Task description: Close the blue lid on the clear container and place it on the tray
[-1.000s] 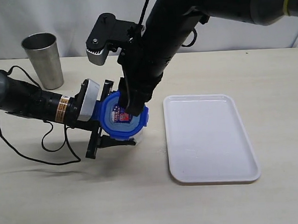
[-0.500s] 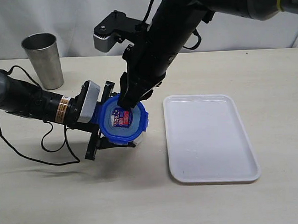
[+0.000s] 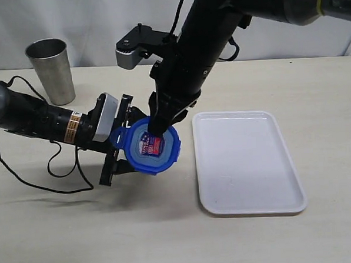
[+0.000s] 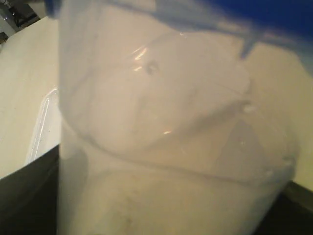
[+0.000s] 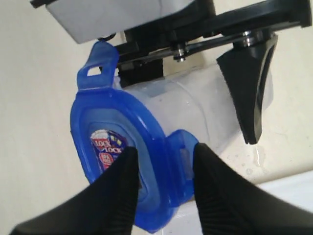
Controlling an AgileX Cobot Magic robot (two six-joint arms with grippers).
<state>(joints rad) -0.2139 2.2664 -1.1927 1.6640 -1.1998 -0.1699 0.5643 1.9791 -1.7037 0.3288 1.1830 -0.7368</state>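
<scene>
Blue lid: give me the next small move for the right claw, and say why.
Probably press the right claw down to snap the flap between its fingers. The blue lid sits on the clear container, gripped by the left claw, but that flap and another flap stick out unlatched.

My exterior camera looks down at a slant across the tabletop, taking in the whole work area. My left wrist camera sits hard against the clear container. My right wrist camera looks closely onto the blue lid, which the exterior view also shows.
</scene>
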